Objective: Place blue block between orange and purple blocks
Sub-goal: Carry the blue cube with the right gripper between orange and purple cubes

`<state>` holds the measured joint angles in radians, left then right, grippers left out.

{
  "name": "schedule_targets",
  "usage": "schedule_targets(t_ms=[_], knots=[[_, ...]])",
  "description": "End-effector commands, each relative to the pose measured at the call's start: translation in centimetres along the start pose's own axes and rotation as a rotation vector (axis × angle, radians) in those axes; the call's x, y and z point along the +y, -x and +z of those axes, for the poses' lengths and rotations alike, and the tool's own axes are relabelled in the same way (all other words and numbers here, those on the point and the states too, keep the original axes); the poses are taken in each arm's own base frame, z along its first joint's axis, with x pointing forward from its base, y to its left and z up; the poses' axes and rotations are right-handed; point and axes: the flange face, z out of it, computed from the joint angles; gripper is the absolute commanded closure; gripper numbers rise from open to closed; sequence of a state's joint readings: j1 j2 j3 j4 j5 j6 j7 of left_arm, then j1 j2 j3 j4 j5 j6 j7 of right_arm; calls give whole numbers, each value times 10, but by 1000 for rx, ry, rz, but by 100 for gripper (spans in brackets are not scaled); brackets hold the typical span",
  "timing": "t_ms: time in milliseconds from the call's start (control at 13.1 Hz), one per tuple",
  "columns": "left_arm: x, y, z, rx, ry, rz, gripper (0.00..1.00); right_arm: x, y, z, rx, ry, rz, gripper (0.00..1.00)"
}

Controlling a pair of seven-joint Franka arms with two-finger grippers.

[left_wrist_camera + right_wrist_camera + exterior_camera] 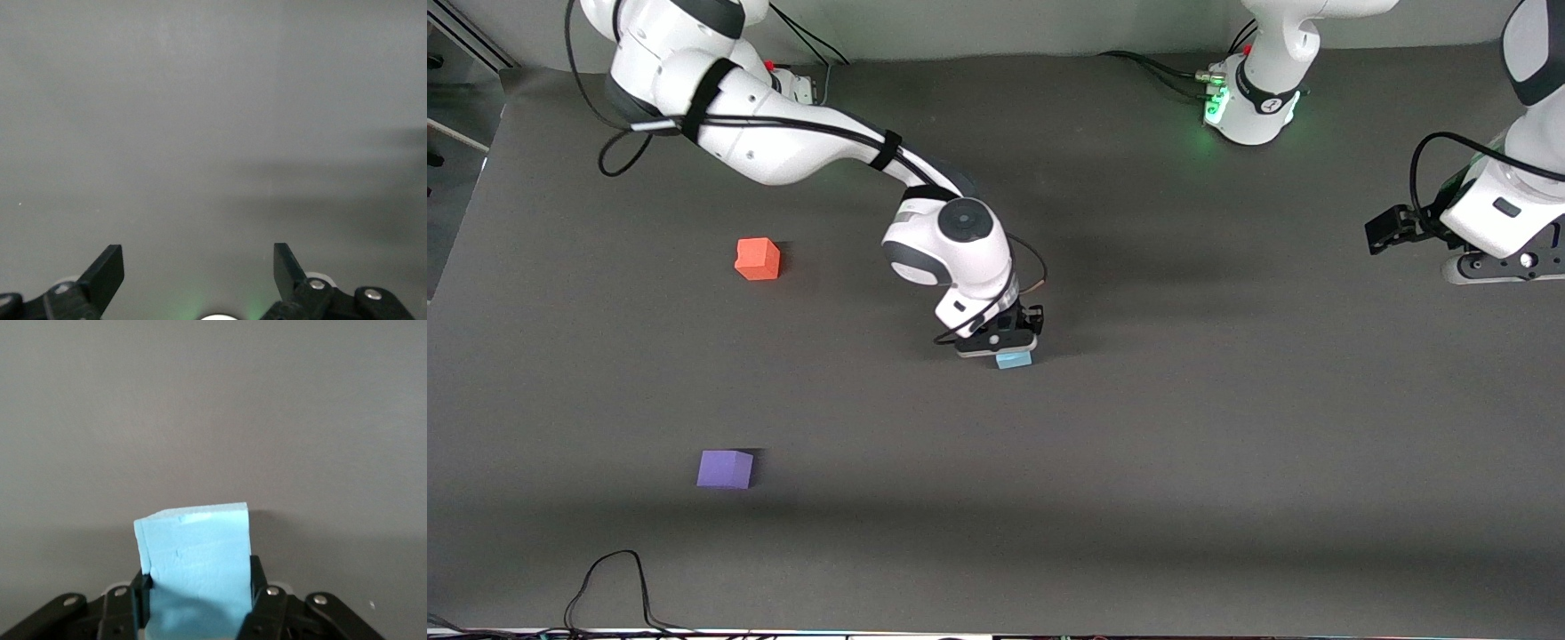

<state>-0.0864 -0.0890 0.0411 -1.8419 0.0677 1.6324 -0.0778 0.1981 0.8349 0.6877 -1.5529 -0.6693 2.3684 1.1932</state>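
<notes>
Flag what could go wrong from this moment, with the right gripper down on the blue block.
1. The right gripper is shut on the blue block, which looks skewed between the fingers; it may twist or slip on lifting.
2. The orange block and purple block sit well apart toward the right arm's end, so a loose drop could land off the line between them.
The left gripper waits open, clear of the blocks.

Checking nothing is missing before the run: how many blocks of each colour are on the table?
orange block: 1
purple block: 1
blue block: 1, between the right gripper fingers
Total: 3
</notes>
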Motion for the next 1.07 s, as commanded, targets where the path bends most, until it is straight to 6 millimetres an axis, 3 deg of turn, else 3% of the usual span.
schedule_targets(t_ms=[0,76,228,457,533,685,838,990], knots=[[-2,-8,-5,-20,-11,19,0,45,-40,-86,19,47,99,63],[0,-8,-4,-23,-10,27,0,64,-50,-101,9,65,94,63],[1,-10,-7,-16,-2,29,0,123,-80,-114,-19,150,127,63],[3,-10,-9,-13,4,29,0,229,-111,-140,-31,254,123,63],[3,-10,-9,-13,4,30,0,282,-118,-157,-69,215,122,63],[5,-9,-9,-19,3,35,0,343,-121,-174,-106,159,125,63],[4,-8,-9,-24,3,59,0,413,-108,-157,-136,149,131,62],[3,-9,-8,-25,3,62,0,454,-80,-121,-118,135,132,62]])
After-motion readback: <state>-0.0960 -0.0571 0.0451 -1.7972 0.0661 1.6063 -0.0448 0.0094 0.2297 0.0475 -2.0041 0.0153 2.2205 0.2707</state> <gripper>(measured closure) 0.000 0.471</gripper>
